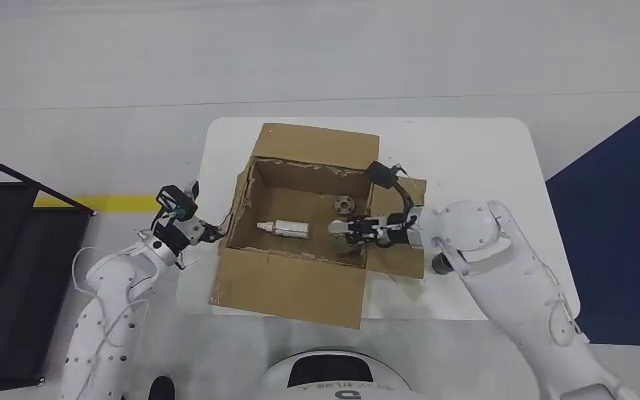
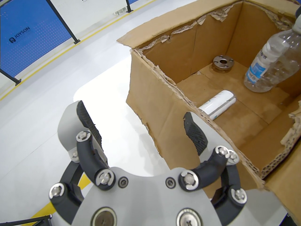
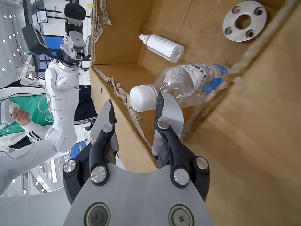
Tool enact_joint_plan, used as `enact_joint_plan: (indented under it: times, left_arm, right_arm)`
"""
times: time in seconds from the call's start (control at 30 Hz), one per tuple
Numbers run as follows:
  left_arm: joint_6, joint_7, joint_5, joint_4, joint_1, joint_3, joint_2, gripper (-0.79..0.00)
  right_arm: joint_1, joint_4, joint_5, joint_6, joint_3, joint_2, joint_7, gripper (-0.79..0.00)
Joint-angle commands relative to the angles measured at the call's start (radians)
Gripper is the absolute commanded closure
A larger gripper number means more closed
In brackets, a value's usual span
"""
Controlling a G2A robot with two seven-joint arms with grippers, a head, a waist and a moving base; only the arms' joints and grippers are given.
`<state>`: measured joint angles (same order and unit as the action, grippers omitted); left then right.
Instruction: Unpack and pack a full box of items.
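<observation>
Bottle [image 3: 188, 81] cap sits between the spread right fingers [image 3: 168, 109], seemingly touching one; left fingers [image 2: 196, 132] apart beside box [image 2: 150, 99].

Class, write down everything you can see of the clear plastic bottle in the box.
The clear plastic bottle looks empty and dented, with a white cap and a blue-and-white label. It is tilted inside the cardboard box, base low near the floor, cap uppermost. The cap sits inside the open right end effector, against one finger; the other stands apart.
</observation>
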<state>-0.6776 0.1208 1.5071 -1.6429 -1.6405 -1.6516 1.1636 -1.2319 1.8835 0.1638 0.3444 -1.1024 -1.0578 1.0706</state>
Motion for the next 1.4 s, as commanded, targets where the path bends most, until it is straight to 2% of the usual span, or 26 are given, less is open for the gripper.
enact_joint_plan:
  times: [0.0, 0.2, 0.4, 0.47, 0.57, 0.67, 0.73, 0.77, 0.83, 1.0, 1.1, 1.13, 1.17, 1.23, 1.37]
  left_arm:
    - [0.006, 0.003, -0.003, -0.007, -0.005, 0.007, 0.000, -0.785]
    - [0.024, 0.008, -0.017, -0.025, -0.024, 0.023, -0.001, -0.785]
    - [0.051, 0.010, -0.053, -0.027, -0.028, 0.022, -0.003, -0.785]
    - [0.057, 0.006, -0.066, -0.024, -0.026, 0.019, -0.003, -0.785]
    - [0.065, 0.000, -0.087, -0.019, -0.021, 0.011, -0.005, -0.785]
    - [0.079, -0.004, -0.117, -0.017, -0.020, -0.002, -0.006, -0.785]
    - [0.089, -0.012, -0.139, -0.013, -0.017, -0.015, -0.007, -0.785]
    - [0.092, -0.013, -0.145, -0.012, -0.016, -0.019, -0.007, -0.785]
    - [0.104, -0.021, -0.160, -0.003, -0.010, -0.034, -0.009, -0.785]
    - [0.114, -0.027, -0.172, 0.011, -0.002, -0.046, -0.011, -0.785]
    - [0.114, -0.027, -0.172, 0.011, -0.002, -0.046, -0.011, -0.785]
    - [0.114, -0.027, -0.172, 0.011, -0.002, -0.046, -0.011, -0.785]
    - [0.114, -0.027, -0.172, 0.011, -0.002, -0.046, -0.011, -0.785]
    - [0.114, -0.027, -0.172, 0.011, -0.002, -0.046, -0.011, -0.785]
    - [0.114, -0.027, -0.172, 0.011, -0.002, -0.046, -0.011, -0.785]
  right_arm:
    - [0.022, -0.006, -0.006, 0.012, 0.036, -0.008, -0.019, -0.305]
    - [0.099, -0.039, -0.050, 0.011, 0.157, -0.043, -0.108, -0.302]
    - [0.190, -0.164, -0.077, -0.005, 0.285, -0.082, -0.121, -0.308]
    - [0.210, -0.175, -0.086, -0.009, 0.293, -0.088, -0.119, -0.332]
    - [0.223, -0.151, -0.121, -0.042, 0.243, -0.084, -0.124, -0.360]
    - [0.193, -0.083, -0.124, -0.104, 0.145, -0.061, -0.104, -0.379]
    - [0.138, -0.011, -0.117, -0.140, 0.037, -0.035, -0.065, -0.388]
    - [0.118, 0.008, -0.114, -0.145, 0.001, -0.027, -0.059, -0.419]
    - [0.033, 0.074, -0.132, -0.149, -0.133, -0.003, -0.023, -0.477]
    - [-0.149, 0.145, -0.156, -0.213, -0.423, 0.040, 0.085, -0.477]
    - [-0.248, 0.160, -0.119, -0.250, -0.568, 0.057, 0.122, -0.573]
    - [-0.276, 0.162, -0.113, -0.260, -0.606, 0.061, 0.131, -0.579]
    - [-0.302, 0.158, -0.105, -0.266, -0.644, 0.065, 0.143, -0.563]
    - [-0.348, 0.156, -0.053, -0.253, -0.702, 0.074, 0.189, -0.425]
    - [-0.405, 0.177, 0.055, -0.224, -0.757, 0.087, 0.252, -0.397]
